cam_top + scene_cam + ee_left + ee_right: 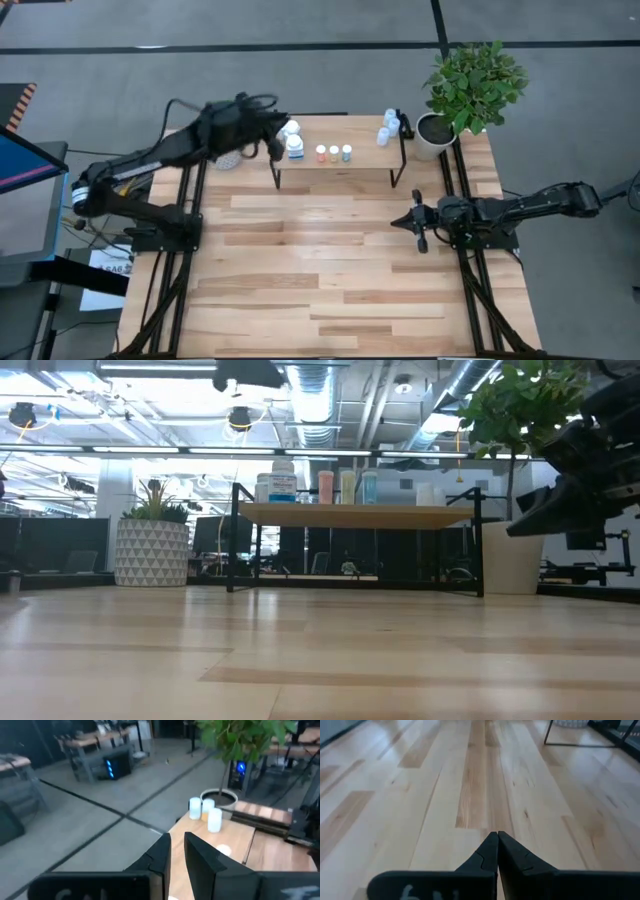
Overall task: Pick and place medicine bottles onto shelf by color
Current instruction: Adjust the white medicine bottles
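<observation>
Right gripper [497, 840] fingertips together, bare table [470, 785] beyond.

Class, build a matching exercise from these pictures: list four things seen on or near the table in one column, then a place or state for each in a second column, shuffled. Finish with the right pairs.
Things:
1. left pincer
2. right pincer
3. green plant
4. three coloured bottles

Places or states:
A. at the table's far right corner
B. standing in a row mid-shelf
C. shut, low over the bare tabletop
D. at the shelf's left end, by the white bottles

Pairs: 1-D, 2-C, 3-A, 4-B
</observation>
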Available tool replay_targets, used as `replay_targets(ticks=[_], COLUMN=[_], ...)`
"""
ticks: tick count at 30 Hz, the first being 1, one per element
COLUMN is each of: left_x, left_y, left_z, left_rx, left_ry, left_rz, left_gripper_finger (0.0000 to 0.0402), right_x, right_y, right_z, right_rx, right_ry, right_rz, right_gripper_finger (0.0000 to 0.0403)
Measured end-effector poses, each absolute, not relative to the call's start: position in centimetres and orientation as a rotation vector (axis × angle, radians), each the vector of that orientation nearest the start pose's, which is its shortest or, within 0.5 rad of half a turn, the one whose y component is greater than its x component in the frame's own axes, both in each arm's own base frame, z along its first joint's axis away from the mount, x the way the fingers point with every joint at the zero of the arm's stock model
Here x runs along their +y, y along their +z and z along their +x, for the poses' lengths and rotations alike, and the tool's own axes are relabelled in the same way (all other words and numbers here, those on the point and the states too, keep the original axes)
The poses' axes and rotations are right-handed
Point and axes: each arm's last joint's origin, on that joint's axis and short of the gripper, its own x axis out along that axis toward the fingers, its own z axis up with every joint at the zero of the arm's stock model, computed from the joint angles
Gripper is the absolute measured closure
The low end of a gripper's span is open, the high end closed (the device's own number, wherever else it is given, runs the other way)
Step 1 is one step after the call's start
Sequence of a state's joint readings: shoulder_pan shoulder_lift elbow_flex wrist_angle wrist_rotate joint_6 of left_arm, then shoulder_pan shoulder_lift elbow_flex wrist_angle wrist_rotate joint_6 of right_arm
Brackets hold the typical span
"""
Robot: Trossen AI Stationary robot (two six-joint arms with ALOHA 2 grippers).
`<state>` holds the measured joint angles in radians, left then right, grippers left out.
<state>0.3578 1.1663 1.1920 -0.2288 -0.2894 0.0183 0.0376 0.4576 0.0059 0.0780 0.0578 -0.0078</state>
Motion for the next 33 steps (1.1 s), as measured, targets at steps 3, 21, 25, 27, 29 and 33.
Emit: replay_targets(ticks=[3,21,25,27,29,33], left_x=[11.8,19.3,20.2,20.5,20.8,21.3], left_y=[39.5,39.1,38.6,38.4,38.3,38.2], left_z=[24.9,33.2,33.0,32.7,32.4,32.0], left_rx=[0.310,0.758,0.785,0.805,0.807,0.825], left_ry=[0.642,0.566,0.581,0.572,0.566,0.571], left_rz=[0.012,0.114,0.115,0.093,0.078,0.070], left_gripper_finger=[0.0359,0.0359,0.0359,0.0359,0.0359,0.0359], right_x=[0.3,0.3,0.3,0.3,0.3,0.3], right_y=[13.0,12.8,12.8,12.8,12.8,12.8], right_z=[11.9,11.8,11.8,11.8,11.8,11.8], right_rx=[0.397,0.412,0.414,0.414,0.414,0.415], right_ry=[-0.018,-0.015,-0.015,-0.015,-0.014,-0.011], right_rz=[-0.027,-0.027,-0.027,-0.027,-0.026,-0.026], right_gripper_finger=[0.0374,0.0375,0.0376,0.0374,0.0374,0.0375])
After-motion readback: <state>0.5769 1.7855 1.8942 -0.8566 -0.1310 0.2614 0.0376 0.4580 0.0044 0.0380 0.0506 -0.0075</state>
